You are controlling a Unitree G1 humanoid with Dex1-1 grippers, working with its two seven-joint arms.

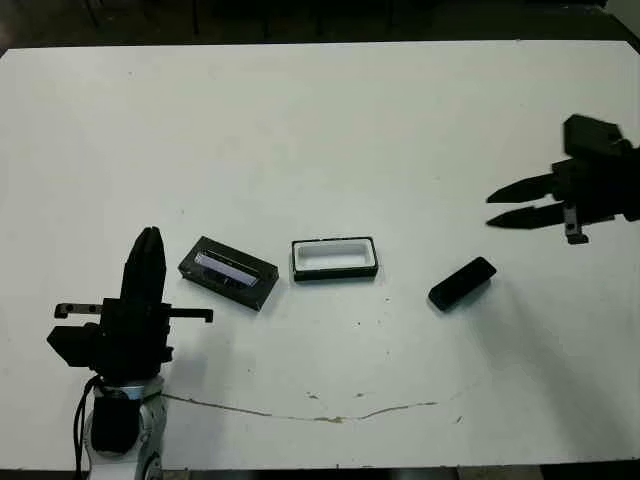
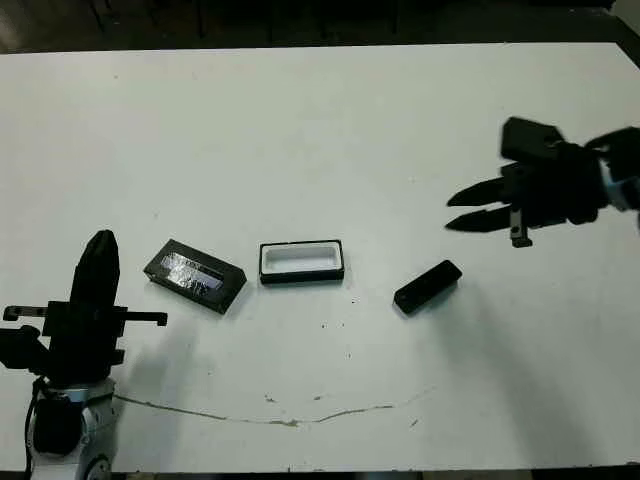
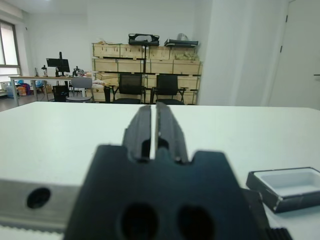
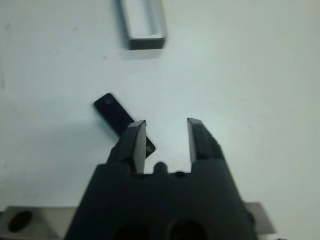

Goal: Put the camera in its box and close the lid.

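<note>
A: Where is the camera [image 1: 462,283] found?
B: On the counter [image 1: 330,130], right of the box [image 1: 335,258].
A: End effectors?
B: Right end effector [image 1: 502,207] spread apart above; left end effector [image 3: 153,125] pressed together.

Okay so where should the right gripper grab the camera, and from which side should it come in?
Probably from above, pinching across the camera's narrow width near its middle. It lies flat on the table as a slim bar, angled, with clear space along both long sides, so its long edges suit the fingers best. The right gripper is open beside it, but would need turning to line up with that angle.
</note>
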